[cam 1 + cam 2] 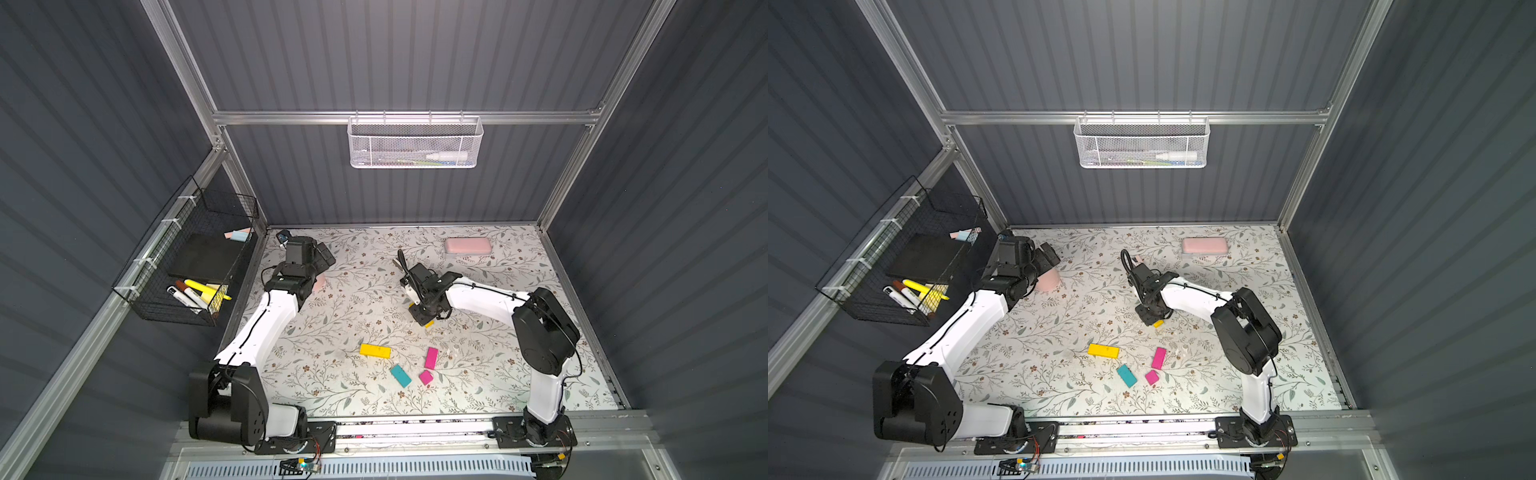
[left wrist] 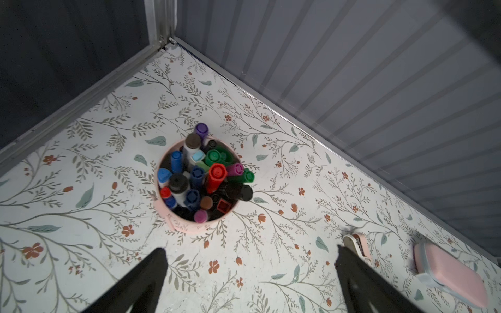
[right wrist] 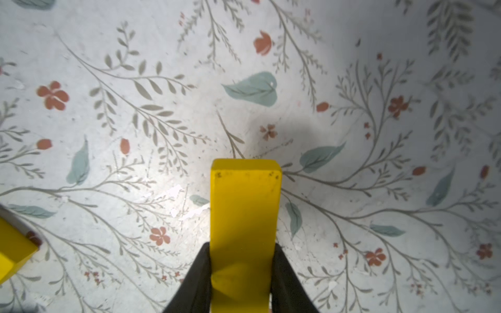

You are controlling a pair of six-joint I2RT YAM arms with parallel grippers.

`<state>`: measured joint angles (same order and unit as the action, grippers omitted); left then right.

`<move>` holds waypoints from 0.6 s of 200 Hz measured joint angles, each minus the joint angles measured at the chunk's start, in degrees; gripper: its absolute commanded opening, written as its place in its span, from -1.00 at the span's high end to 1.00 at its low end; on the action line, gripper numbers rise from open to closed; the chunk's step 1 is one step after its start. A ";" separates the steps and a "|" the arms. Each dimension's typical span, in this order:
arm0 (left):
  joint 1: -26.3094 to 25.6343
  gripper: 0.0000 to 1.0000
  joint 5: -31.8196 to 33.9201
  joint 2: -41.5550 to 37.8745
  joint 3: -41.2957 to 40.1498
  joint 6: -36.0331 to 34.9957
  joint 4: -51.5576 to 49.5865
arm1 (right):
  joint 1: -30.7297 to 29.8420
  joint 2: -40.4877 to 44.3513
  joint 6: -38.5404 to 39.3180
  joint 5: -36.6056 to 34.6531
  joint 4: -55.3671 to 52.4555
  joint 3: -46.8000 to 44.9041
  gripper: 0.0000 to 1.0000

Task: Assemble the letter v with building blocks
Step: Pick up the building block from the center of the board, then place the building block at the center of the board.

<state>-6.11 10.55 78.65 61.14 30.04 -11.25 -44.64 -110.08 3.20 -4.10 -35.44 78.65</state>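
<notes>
Looks like a robotics lab cell: boxed in by grey ribbed panels (image 1: 395, 54) on aluminium framing (image 1: 291, 117), fitted with a left arm (image 1: 266, 320) and right arm (image 1: 482, 297) bolted to a rail (image 1: 415, 428) at 6 o'clock, floored with a floral surface (image 1: 365, 299), hung with a black wire basket (image 1: 174, 307) at 9 o'clock and a white mesh basket (image 1: 374, 145) at 12 o'clock.

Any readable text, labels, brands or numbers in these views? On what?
No text is legible in any view.
Markers in the black wire basket: dark print on the barrels, too small and blurred to read.
Bottle in the white mesh basket: no legible label.
Yellow block held by the right gripper: blank, only scuffs.
</notes>
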 measured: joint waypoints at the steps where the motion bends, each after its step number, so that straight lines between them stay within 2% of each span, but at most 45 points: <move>1: 0.07 -0.99 0.07 -0.02 0.00 0.00 0.00 | -0.02 0.00 0.07 0.00 0.00 0.09 0.64; 46: 3.87 -0.99 1.90 -1.64 -1.29 1.20 0.00 | -2.71 -3.67 4.70 -0.26 -0.87 7.26 0.64; 120: 3.96 -0.99 2.36 -1.66 -1.29 1.75 -0.42 | -5.18 -13.90 9.20 -0.68 -3.39 18.43 0.62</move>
<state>-2.15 12.91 76.99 59.86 31.79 -11.66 -49.82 -123.98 12.40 -4.78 -38.83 97.08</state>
